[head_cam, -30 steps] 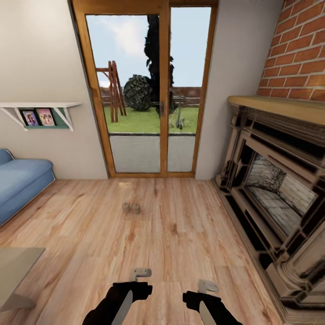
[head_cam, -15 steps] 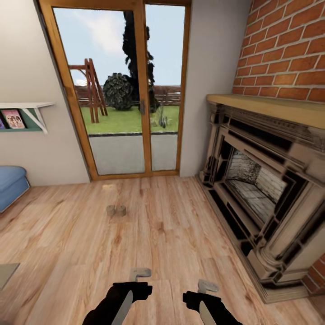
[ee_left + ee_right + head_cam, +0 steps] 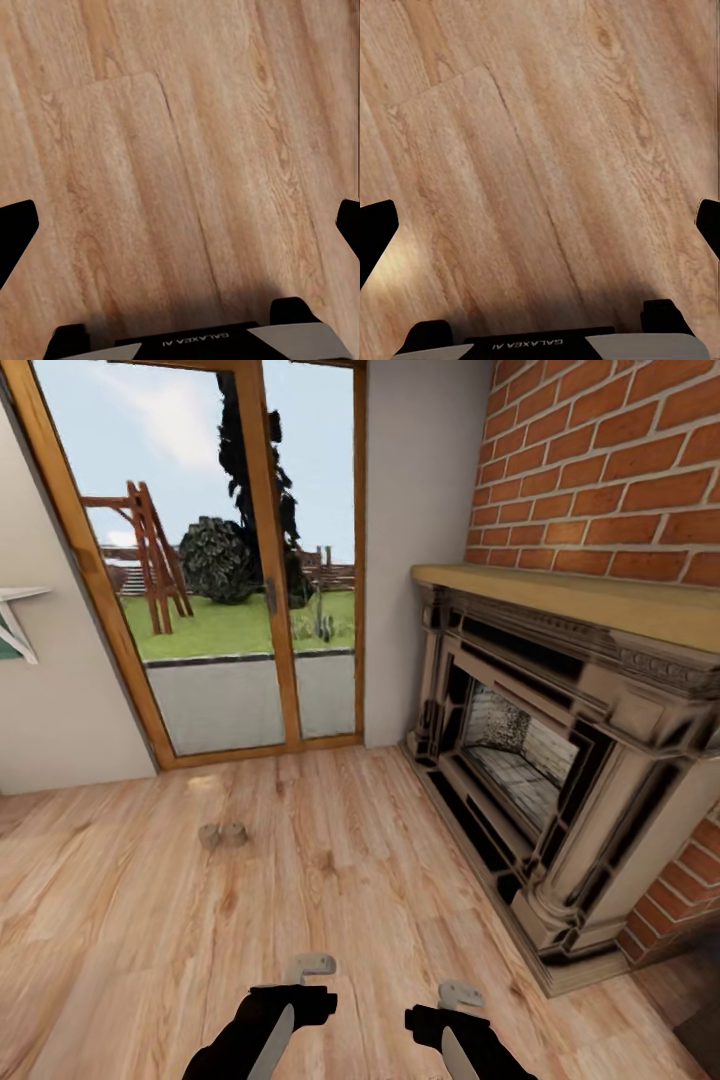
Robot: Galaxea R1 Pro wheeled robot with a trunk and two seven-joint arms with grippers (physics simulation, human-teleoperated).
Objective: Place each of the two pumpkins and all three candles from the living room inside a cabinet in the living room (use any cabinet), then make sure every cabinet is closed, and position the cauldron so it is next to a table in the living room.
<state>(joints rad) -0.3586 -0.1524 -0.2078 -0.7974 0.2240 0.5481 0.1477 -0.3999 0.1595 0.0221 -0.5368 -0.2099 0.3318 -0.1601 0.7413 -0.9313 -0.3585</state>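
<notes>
1. Change from the earlier frames: the head camera has swung to the right. The blue sofa and the photo shelf have left the picture, apart from a shelf bracket [image 3: 15, 622] at the left edge; the fireplace [image 3: 560, 760] and the brick wall [image 3: 600, 460] now take up more of the right side.
2. The things themselves have not moved. Two candles [image 3: 222, 835], short stubby cylinders, stand touching side by side on the plank floor [image 3: 350, 880], in front of the glass door [image 3: 230, 590] and well apart from both arms. Their colours are hard to separate at this distance.
3. The arm posture is unchanged: the left claw [image 3: 310, 966] and the right claw [image 3: 460, 994] hang low over the floor at the bottom of the head view, empty.
4. Head view: the claw tips are too small to read the spread of the jaws.
5. Left wrist view: the left claw [image 3: 180, 225] has both fingers at the far side edges of the picture, spread wide, with bare floor boards between them.
6. Right wrist view: the right claw [image 3: 540, 225] shows the same wide spread over bare floor.
</notes>
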